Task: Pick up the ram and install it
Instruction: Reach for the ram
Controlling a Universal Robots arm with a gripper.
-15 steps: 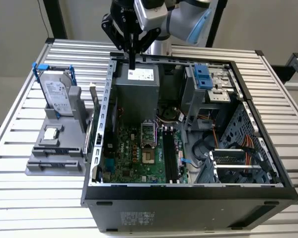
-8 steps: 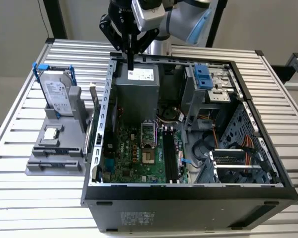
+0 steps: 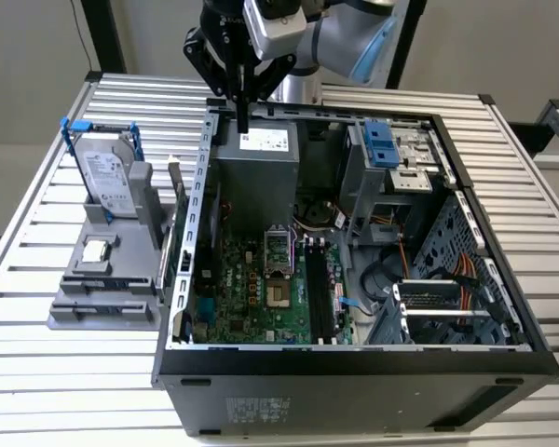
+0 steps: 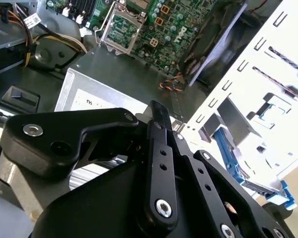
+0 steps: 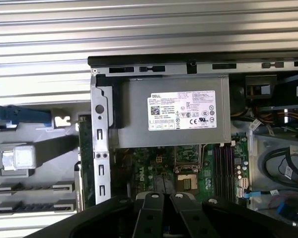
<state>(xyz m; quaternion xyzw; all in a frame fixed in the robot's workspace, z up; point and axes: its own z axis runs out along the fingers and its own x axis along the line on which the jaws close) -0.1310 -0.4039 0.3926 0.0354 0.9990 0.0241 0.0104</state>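
Grey jointed arm with pale blue caps (image 3: 340,37) reaching in over the far edge of the bench, wrist bent so that the black claw (image 3: 244,121) points straight down. Claw pressed together, pinching nothing, poised above the rear corner of the case and apart from everything below.

Directly under the claw: a grey metal power supply box with a white label (image 3: 256,163), set in the far end of the open black tower computer case (image 3: 354,358).

Just past the power supply, deeper in the case as the first wrist view looks down: a green motherboard (image 5: 154,171) lying flat on the case floor, with a square silver processor socket (image 3: 278,256) and, beside it, long black memory slots (image 3: 319,293). Toward the exterior view's right of the claw, still inside the case: a silver drive cage with a blue latch (image 3: 377,144), and loose orange and yellow cables (image 3: 466,289) farther on.

Outside the case, toward the exterior view's left of the claw: the ram, a thin dark green circuit-board stick (image 5: 84,148), standing on edge just beside the case's outer wall, at the case-facing side of a grey plastic holder block (image 3: 102,298).

Farther the same way, in that holder: a small square silver processor chip (image 3: 95,250) lying flat in its recess, and a silver hard drive with a white label (image 3: 107,172) upright in a blue bracket.

Under all of it: the bench of silver slatted metal (image 3: 37,372).
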